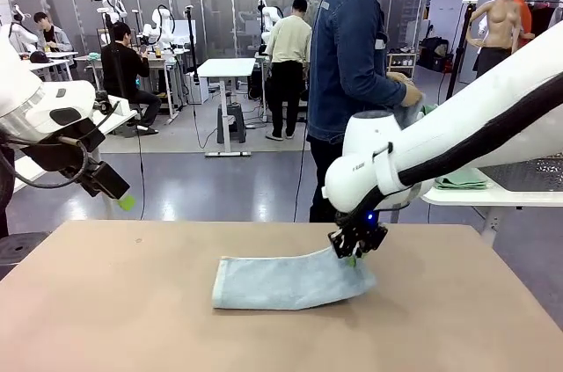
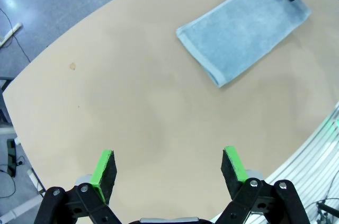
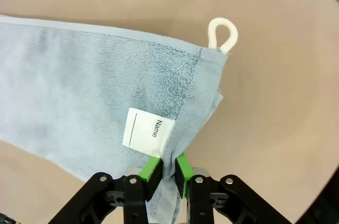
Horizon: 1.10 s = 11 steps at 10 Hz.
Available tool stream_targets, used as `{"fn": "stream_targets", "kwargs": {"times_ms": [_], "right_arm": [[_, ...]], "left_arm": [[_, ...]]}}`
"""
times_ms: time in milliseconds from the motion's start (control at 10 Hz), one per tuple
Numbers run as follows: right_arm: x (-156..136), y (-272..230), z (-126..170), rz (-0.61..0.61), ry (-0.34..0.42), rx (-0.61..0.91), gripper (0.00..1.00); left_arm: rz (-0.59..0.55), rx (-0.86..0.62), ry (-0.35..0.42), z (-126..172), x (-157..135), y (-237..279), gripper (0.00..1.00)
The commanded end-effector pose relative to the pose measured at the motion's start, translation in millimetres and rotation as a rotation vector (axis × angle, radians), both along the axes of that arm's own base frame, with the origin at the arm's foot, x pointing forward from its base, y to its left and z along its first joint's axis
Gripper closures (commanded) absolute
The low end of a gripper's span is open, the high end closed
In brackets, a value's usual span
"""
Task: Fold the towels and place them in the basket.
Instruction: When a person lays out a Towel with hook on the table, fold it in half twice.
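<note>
Folding looks partway to me: my right pincer (image 3: 168, 170) pinches the blue-grey towel (image 1: 290, 280) at its 3 o'clock end on the desk (image 1: 106, 302), left pincer (image 2: 169, 168) spread, basket placement not yet done.

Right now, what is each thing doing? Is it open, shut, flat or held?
Blue-grey towel: lying on the table, one short edge pinched.
Right hand: shut on the towel's short edge.
Left hand: open, holding nothing, above the table.
White loop: at the towel's corner, lying free on the table.
</note>
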State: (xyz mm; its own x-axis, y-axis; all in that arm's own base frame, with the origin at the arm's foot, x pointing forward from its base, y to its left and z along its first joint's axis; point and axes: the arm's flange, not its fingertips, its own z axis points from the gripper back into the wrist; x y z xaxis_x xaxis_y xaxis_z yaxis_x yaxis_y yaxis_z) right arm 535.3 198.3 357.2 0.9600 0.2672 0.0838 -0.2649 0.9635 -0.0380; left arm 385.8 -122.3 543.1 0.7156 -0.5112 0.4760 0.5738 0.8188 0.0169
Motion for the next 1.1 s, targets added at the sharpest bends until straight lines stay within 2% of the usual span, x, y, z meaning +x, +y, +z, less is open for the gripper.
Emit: {"fn": "stream_targets", "kwargs": {"times_ms": [0, 300, 600, 700, 800, 1000], "right_arm": [[-18.2, 1.3, 33.0, 0.079, -0.045, -0.016, 1.0], [-16.9, 46.1, 60.2, 0.224, -0.051, -0.009, 1.0], [-9.8, 94.8, 59.3, 0.264, -0.027, 0.057, 1.0], [-6.2, 109.6, 58.9, 0.264, -0.041, 0.074, 1.0], [-3.6, 119.8, 58.3, 0.299, -0.022, 0.148, 1.0], [-0.2, 138.1, 49.3, 0.284, -0.011, 0.175, 1.0]], "left_arm": [[-0.012, 0.013, -0.013, 2.2, 2.4, 1.8, 0.0], [-0.012, 0.013, -0.013, 2.2, 2.4, 1.8, 0.0], [-0.012, 0.013, -0.013, 2.2, 2.4, 1.8, 0.0], [-0.012, 0.013, -0.013, 2.2, 2.4, 1.8, 0.0], [-0.012, 0.013, -0.013, 2.2, 2.4, 1.8, 0.0], [-0.012, 0.013, -0.013, 2.2, 2.4, 1.8, 0.0]]}}
